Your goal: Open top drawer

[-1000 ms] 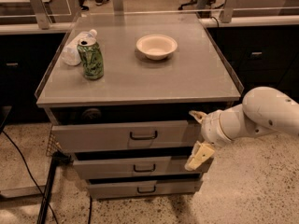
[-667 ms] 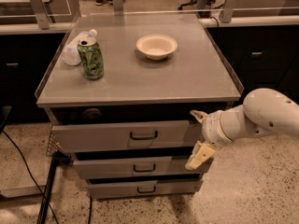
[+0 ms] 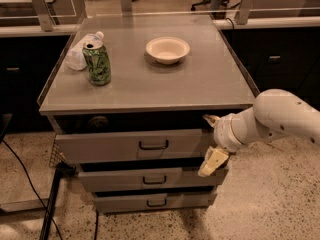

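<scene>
The top drawer (image 3: 115,146), the uppermost and tallest of three grey metal fronts on a low cabinet, lay just under the overhanging tabletop (image 3: 200,84), its long axis running left to right across the view. Its small dark loop handle (image 3: 153,145) sat at the middle of the front. The robot's one pincer (image 3: 210,141) was at the right end of that front, on a thick white arm (image 3: 280,116) reaching in from the right. It was released: one finger (image 3: 208,118) showed above the drawer front and the cream-coloured one (image 3: 212,162) hung below it, well apart. The handle therefore lay to the pincer's left, along the drawer's face, and the pincer was not on it. Judged from this, the pull would call for either a shift left to the loop or a hold on the drawer's end.

On the grey tabletop stood a green drink can (image 3: 97,64), a crumpled clear plastic bottle (image 3: 80,51) behind it, and a shallow cream bowl (image 3: 167,49). The floor (image 3: 270,199) was speckled stone, with a black cable (image 3: 20,174) trailing on the left.
</scene>
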Controlling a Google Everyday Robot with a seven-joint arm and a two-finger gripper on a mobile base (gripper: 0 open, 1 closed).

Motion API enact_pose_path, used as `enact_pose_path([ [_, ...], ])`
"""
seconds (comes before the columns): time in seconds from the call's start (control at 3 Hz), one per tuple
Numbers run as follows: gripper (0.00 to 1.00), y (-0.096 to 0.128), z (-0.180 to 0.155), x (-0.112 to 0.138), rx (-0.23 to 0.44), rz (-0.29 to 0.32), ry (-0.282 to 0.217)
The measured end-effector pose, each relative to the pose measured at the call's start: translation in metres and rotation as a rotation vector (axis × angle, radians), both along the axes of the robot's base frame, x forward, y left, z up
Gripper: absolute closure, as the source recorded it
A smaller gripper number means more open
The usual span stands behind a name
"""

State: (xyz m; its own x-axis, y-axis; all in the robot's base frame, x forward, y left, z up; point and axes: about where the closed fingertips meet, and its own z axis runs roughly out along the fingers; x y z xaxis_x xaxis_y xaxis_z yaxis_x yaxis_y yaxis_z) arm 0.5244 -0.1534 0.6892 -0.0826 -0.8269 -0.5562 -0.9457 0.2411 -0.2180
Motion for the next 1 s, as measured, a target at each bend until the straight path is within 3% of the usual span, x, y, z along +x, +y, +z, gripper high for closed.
enact_pose_path([
  [1.0,0.0,-0.006,-0.026,0.022,-0.06,-0.018,0.107],
])
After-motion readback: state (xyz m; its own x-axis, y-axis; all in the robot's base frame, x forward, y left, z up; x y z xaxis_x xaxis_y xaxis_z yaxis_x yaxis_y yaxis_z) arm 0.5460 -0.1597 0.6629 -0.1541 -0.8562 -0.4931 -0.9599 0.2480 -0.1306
